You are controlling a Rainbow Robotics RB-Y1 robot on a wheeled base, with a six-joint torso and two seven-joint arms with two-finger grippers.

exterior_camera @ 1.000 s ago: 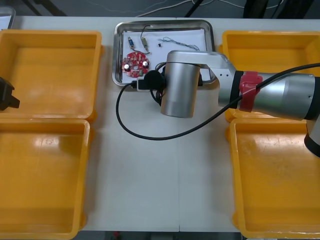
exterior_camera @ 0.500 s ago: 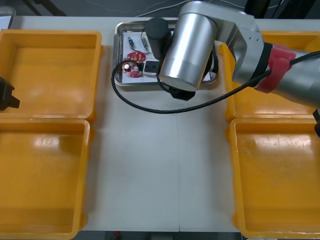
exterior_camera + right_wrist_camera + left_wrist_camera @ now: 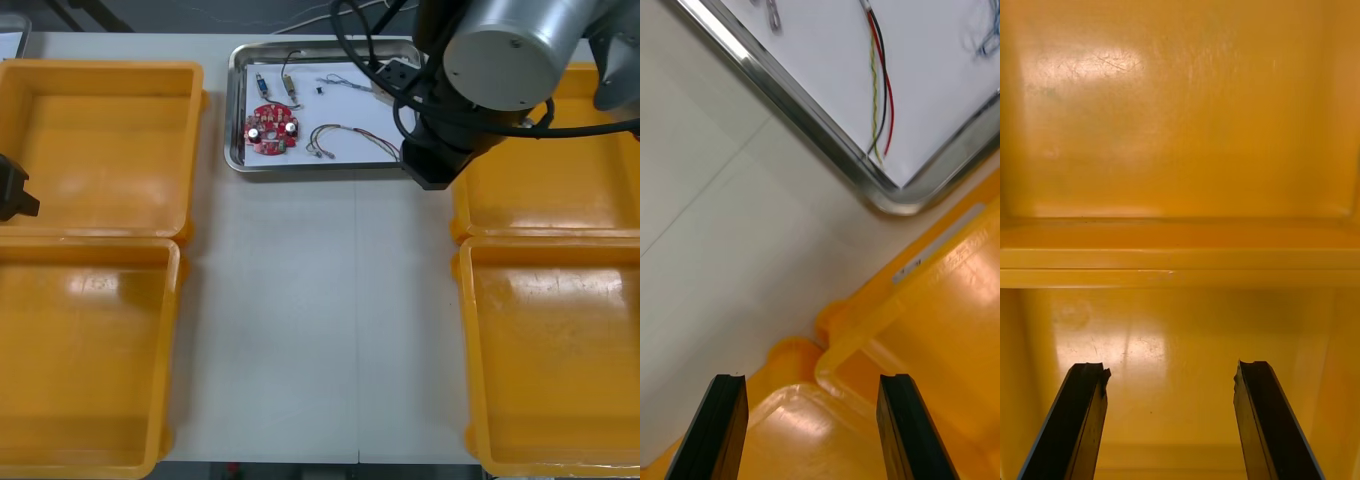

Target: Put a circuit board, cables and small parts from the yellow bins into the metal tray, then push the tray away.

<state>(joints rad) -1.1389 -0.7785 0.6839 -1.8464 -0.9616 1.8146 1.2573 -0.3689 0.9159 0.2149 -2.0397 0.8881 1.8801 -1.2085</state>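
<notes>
The metal tray [image 3: 236, 110], white inside, lies at the table's far middle. In it are a round red circuit board [image 3: 271, 130], a red and yellow cable [image 3: 350, 138], a blue and white cable [image 3: 345, 82] and small metal parts [image 3: 290, 88]. My right arm [image 3: 500, 40] looms over the tray's right end and the far right bin. My right gripper [image 3: 812, 427] is open and holds nothing, above the meeting rims of the two right bins, near the tray's corner [image 3: 887, 196]. The red and yellow cable [image 3: 880, 90] lies just inside that corner. My left gripper [image 3: 1172, 431] is open over the left bins.
Two yellow bins [image 3: 100, 150] stand at the left and two [image 3: 550, 340] at the right, their floors bare. The left arm [image 3: 14, 190] is parked at the far left edge. White table [image 3: 320, 320] runs between the bins in front of the tray.
My right arm has swung up and to the right, from in front of the tray to over its right end, uncovering the red and yellow cable. The tray and left arm stayed put.
</notes>
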